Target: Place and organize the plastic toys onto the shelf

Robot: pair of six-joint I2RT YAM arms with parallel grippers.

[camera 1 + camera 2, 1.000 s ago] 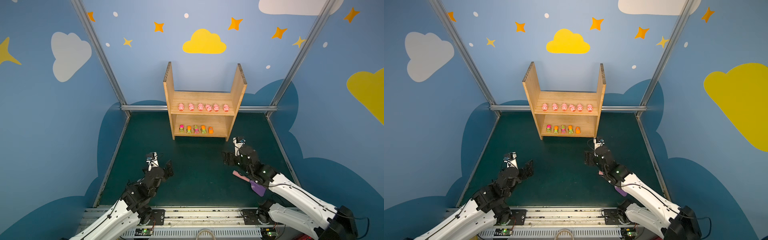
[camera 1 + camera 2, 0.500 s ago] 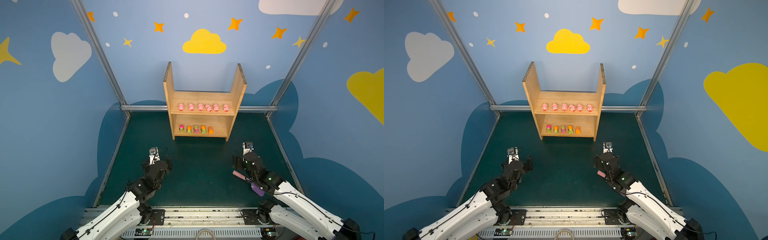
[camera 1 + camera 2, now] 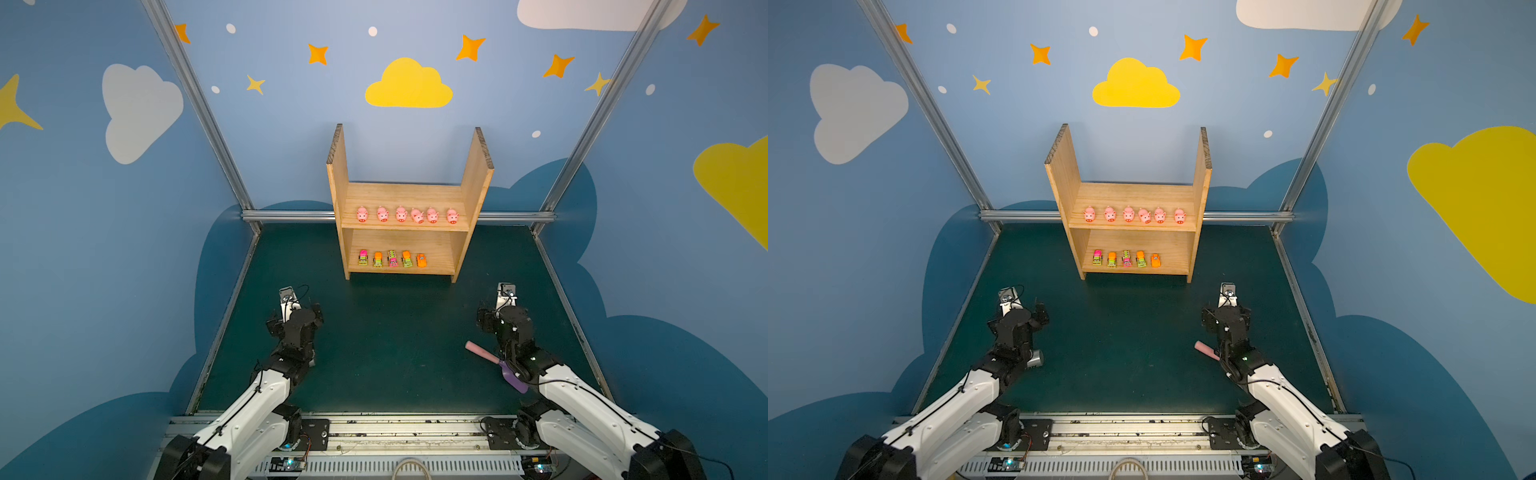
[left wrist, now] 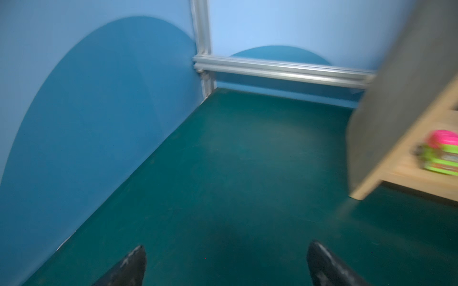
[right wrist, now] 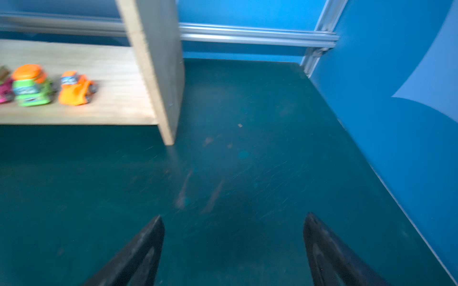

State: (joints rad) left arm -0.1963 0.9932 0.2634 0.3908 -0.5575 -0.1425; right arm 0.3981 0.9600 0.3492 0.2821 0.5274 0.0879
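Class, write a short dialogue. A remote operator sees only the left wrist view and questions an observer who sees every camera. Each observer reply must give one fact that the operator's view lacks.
Operator: I see one small pink-and-lime plastic toy vehicle on the lower board of the light pine wooden shelf. Are there others beside it?
Observer: Yes. In both top views, five small bright plastic toy vehicles stand in a row on that board.
Operator: What is on the upper board?
Observer: It holds six tiny pink plastic pigs in a row, snouts facing the arms.
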